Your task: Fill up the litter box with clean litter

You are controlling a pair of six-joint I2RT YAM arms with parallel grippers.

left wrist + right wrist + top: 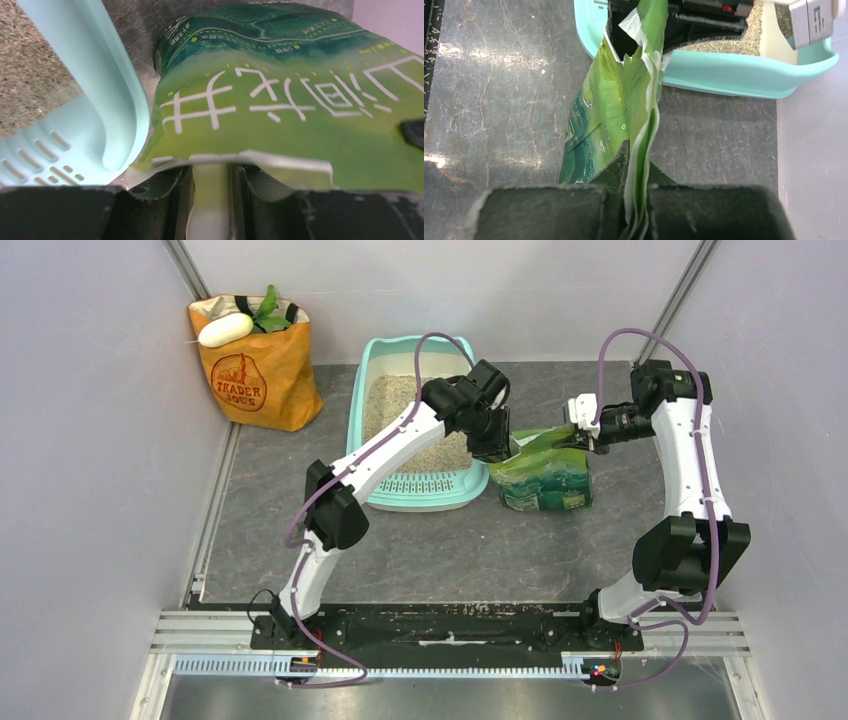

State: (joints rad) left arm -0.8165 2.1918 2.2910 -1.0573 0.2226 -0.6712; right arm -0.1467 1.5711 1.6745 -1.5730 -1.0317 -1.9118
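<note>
The mint-teal litter box (362,390) lies at the back centre, with beige clean litter (392,400) spread inside it. A green printed bag (545,480) stands right beside its near right corner. My left gripper (497,448) is shut on the left end of the bag's torn top edge, a pale fold pinched between its fingers (212,172). My right gripper (572,435) is shut on the right end of the same edge (636,187). The left wrist view shows the bag (300,100), the box wall (100,90) and litter (25,75). The right wrist view shows the bag (609,110) and the box (734,75).
An orange paper grocery bag (255,375) with a white item and green leaves stands at the back left corner. Grey walls close in the left, back and right sides. A metal rail (400,665) runs along the near edge by the arm bases.
</note>
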